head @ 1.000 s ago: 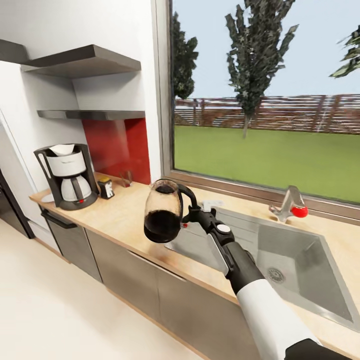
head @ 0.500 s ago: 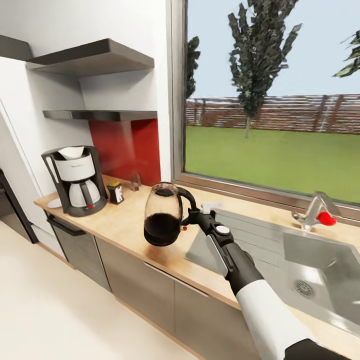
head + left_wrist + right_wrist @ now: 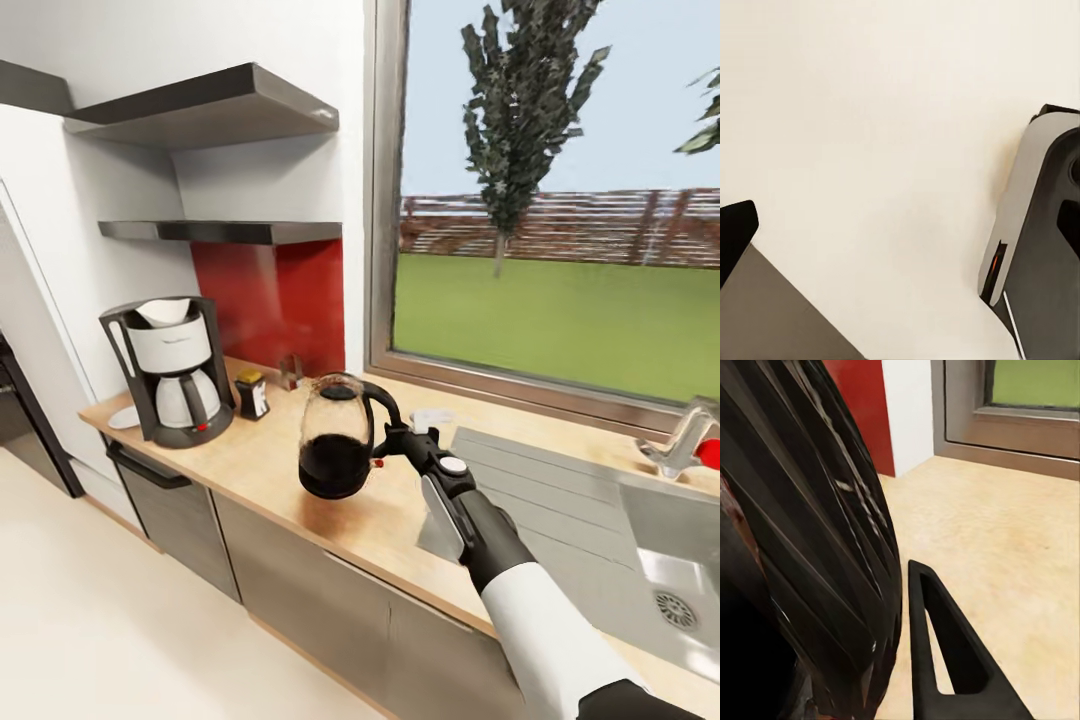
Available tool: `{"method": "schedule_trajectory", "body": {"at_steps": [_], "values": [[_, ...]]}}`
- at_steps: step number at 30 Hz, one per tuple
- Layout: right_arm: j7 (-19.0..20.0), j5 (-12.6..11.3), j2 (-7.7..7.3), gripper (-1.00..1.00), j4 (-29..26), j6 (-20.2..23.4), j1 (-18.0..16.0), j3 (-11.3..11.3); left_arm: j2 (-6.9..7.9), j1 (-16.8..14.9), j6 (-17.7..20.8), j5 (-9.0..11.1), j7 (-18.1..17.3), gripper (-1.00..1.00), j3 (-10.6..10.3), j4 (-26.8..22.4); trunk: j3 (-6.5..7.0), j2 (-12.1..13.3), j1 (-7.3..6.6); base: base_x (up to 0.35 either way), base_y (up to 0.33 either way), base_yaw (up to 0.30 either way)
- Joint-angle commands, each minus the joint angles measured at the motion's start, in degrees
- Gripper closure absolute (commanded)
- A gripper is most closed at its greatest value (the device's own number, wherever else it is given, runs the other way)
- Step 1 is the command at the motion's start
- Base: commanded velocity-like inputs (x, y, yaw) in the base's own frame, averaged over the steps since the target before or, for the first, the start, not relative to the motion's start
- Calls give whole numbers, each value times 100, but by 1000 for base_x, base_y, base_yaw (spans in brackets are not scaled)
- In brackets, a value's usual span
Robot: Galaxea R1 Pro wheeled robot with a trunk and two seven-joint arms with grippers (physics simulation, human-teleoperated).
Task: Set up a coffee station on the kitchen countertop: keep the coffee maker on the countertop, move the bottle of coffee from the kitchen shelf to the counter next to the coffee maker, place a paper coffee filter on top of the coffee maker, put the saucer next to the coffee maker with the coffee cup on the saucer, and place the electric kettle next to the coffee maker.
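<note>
The coffee maker (image 3: 178, 375) stands at the left end of the kitchen countertop (image 3: 260, 465) with a white paper coffee filter (image 3: 165, 311) in its top. The saucer (image 3: 124, 417) peeks out at its left side; the coffee cup is out of view. The bottle of coffee (image 3: 252, 395) stands just right of the machine. My right gripper (image 3: 392, 446) is shut on the black loop handle of the electric kettle (image 3: 335, 438), held upright above the worktop, right of the bottle. In the right wrist view the kettle (image 3: 802, 547) looms dark beside one finger (image 3: 945, 660).
Two grey kitchen shelves (image 3: 225, 232) hang over a red backsplash (image 3: 275, 300). A small glass item (image 3: 290, 372) stands by the backsplash and a white object (image 3: 431, 415) lies near the steel sink (image 3: 640, 520). The left wrist view looks down at pale floor (image 3: 870, 150) and the robot's base (image 3: 1039, 247).
The camera has swung and travelled left along the counter, so everything shifted right in the picture. The kettle stays in my right gripper and now hangs closer to the coffee maker.
</note>
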Motion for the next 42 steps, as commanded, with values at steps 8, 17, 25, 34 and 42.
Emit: {"method": "schedule_trajectory", "body": {"at_steps": [8,17,25,34,42], "values": [[-22,-57,3,100,100,9,-4,12,-1,3,-13,47,-16,-100,19,-10,-8,-8,4,151,305,0],[2,-59,1,100,462,-26,-4,12,-1,3,-26,45,-16,-100,19,-2,-8,-8,4,155,312,0],[5,-57,3,100,589,-234,-4,19,-1,3,-21,43,-16,-100,19,-2,-8,-8,4,238,253,0],[6,-57,8,100,673,-362,-4,20,0,3,-21,51,-16,-100,18,-2,-8,-8,4,279,187,0],[6,-57,8,100,675,-356,-4,21,-1,3,-16,47,-16,-100,16,-2,-8,-8,4,52,45,0]]}}
